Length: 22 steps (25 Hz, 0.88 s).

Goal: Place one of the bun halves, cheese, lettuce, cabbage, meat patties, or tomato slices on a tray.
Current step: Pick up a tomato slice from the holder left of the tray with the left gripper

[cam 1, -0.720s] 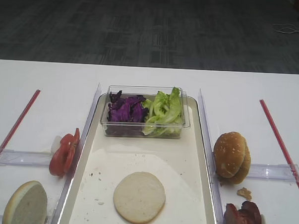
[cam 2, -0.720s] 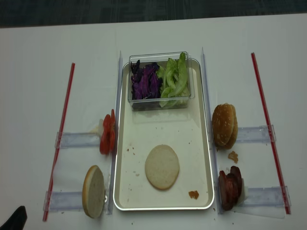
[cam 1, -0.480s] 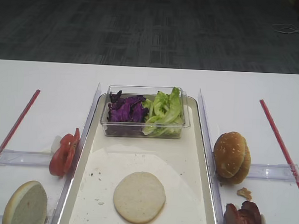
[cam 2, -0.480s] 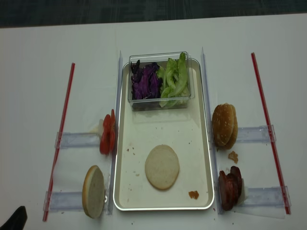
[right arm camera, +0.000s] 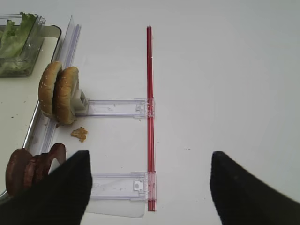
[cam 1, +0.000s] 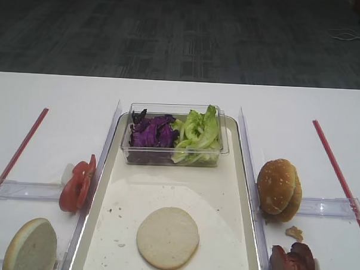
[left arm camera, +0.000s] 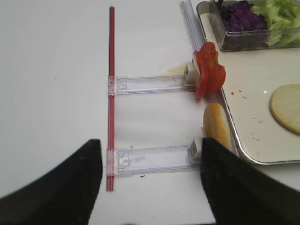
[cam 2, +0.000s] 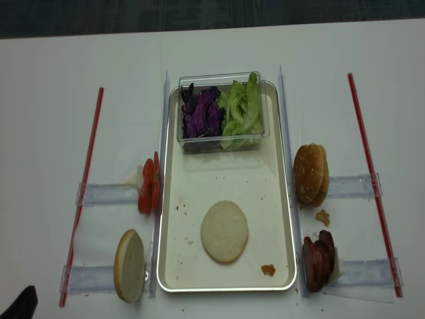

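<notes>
White table; dark grey carpet behind.

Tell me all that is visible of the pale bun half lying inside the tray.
The pale bun half is a round, cream disc lying flat, matte and bread-like. It rests on the tray floor in the near half, roughly centred, apart from the rim and from the clear tub further back. Small crumbs lie nearby. Nothing touches it from above.

Bright, even light; soft focus
</notes>
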Motion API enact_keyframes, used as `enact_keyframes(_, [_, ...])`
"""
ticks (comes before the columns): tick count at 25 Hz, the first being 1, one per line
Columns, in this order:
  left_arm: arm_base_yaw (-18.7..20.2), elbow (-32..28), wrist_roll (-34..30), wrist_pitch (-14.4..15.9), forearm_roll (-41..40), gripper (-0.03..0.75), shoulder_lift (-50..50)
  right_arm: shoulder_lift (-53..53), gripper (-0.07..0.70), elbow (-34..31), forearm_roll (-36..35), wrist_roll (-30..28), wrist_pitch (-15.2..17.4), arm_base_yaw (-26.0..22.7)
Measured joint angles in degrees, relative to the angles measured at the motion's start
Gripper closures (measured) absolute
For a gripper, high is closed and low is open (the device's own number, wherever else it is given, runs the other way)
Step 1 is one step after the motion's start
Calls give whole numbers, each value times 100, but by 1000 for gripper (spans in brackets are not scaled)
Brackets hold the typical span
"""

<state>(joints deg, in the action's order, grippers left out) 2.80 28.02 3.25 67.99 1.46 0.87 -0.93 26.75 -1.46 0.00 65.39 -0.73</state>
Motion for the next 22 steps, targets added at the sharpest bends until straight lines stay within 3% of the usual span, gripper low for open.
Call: enact_keyframes(22, [0, 0, 0, 0, 0, 286, 0, 0, 67, 0, 0, 0, 0, 0])
